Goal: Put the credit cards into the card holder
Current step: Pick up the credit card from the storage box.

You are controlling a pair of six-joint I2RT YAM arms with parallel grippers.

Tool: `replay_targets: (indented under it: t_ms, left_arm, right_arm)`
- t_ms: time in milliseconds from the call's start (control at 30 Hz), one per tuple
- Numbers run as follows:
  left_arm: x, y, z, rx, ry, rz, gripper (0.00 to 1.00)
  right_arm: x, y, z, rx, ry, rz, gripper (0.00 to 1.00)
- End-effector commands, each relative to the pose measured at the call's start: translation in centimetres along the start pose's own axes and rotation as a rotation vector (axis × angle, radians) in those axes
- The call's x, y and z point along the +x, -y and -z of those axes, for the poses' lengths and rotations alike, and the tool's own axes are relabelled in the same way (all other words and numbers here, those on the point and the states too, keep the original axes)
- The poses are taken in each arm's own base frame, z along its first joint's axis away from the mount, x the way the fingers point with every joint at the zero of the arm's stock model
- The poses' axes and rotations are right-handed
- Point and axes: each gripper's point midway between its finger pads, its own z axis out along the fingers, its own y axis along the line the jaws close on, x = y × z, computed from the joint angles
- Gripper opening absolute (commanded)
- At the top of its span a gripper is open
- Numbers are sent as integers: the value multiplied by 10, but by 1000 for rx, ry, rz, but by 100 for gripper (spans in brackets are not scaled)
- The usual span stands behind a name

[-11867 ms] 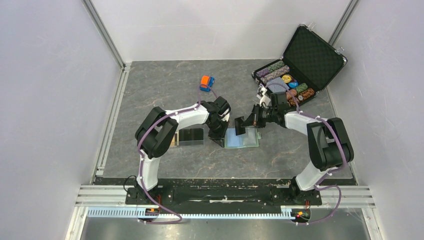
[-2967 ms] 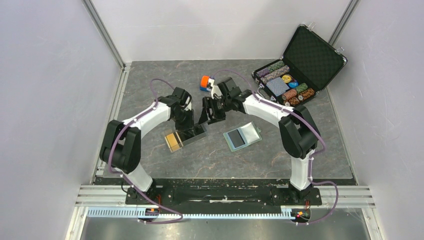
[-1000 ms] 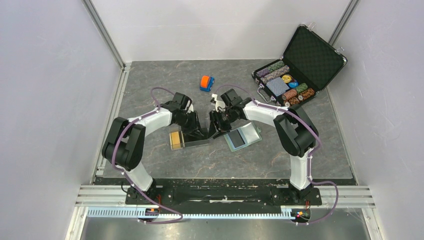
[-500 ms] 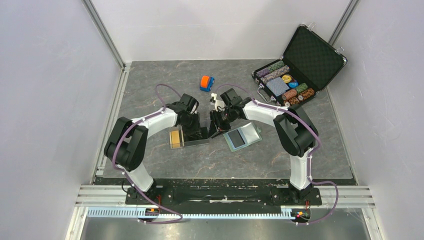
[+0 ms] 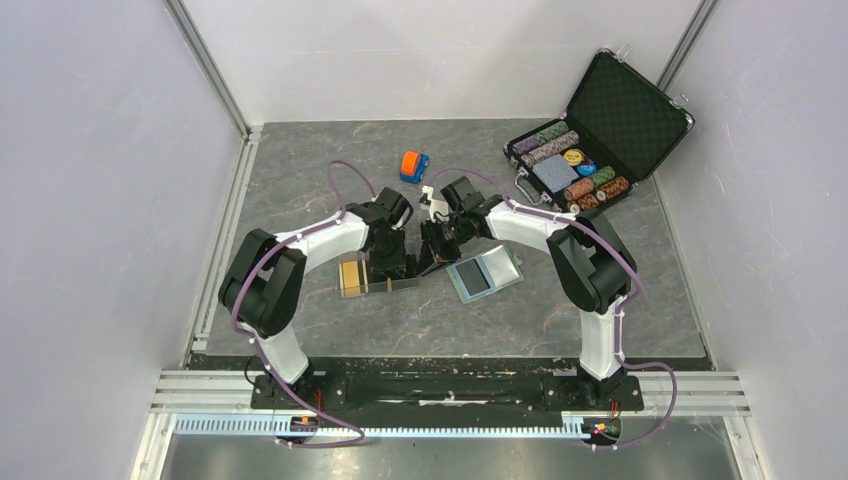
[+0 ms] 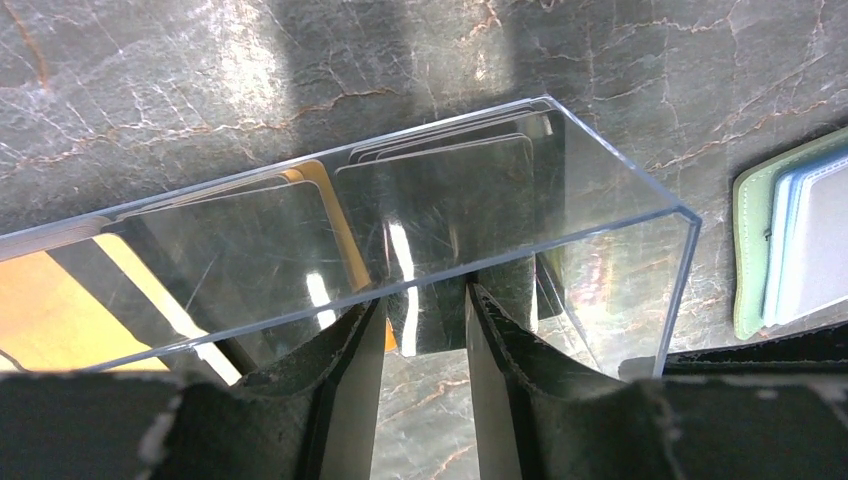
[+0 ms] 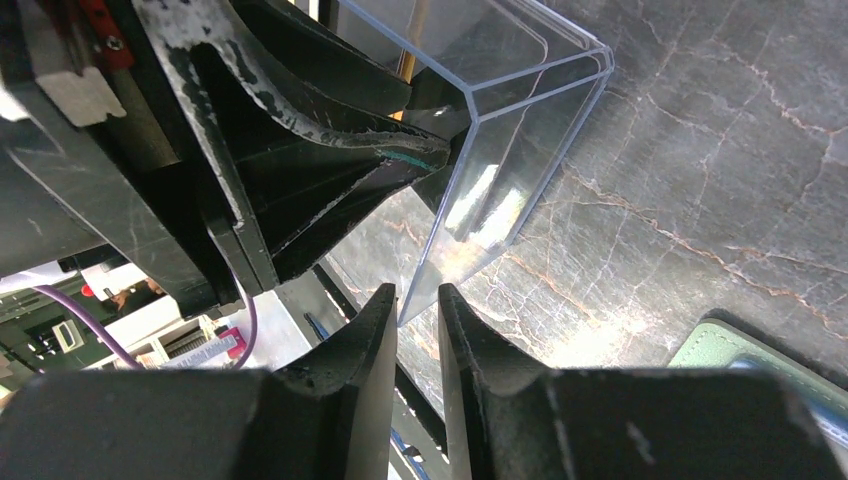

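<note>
The clear tray [image 5: 368, 287] lies mid-table and holds the credit cards: black ones [image 6: 450, 200] at its right end, orange-gold ones [image 6: 50, 310] at its left [image 5: 350, 276]. My left gripper [image 5: 392, 266] sits at the tray's near wall [image 6: 620, 225]. Its jaws [image 6: 425, 295] are slightly apart, with a black card's edge showing between them. My right gripper [image 5: 427, 258] is slightly open around the tray's end wall [image 7: 500, 200], which runs down between its tips [image 7: 418, 292]. The card holder [image 5: 485, 272] lies open to the right, pale blue inside, and also shows in both wrist views [image 6: 790, 240] [image 7: 740, 350].
An orange-and-blue toy car [image 5: 414, 166] stands behind the grippers. An open black chip case [image 5: 600, 130] sits at the back right. The two grippers are close together over the tray's right end. White walls enclose the table.
My left arm has shifted right along the tray, its elbow swinging toward the centre. The right gripper and the card holder have stayed put over the last second.
</note>
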Motion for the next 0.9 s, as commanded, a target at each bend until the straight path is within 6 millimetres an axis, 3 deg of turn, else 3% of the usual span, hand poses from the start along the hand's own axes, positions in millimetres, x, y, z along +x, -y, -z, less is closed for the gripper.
replay_targets:
  t_ms: [0,200,300,433,667,867]
  left_arm:
    - [4,1,-7,-1,-18,-43,43]
    - [-2,37,-3,204,17,-27,42]
    - [-5,42,0,237,38,-15,38]
    - [-9,32,8,183,72,-14,37]
    - [-14,13,25,92,133,-4,47]
    - [-2,5,13,44,67,4,45]
  right_arm:
    - [-6,-3,-3,-7,9,25,22]
    - [-6,-3,-3,-9,6,26,22]
    - [-5,-3,-3,-11,4,26,22]
    - [-4,-3,-3,-14,1,29,22]
    - [-3,-3,-5,-18,-4,27,22]
    - [-3,-3,-6,-22,-8,25,22]
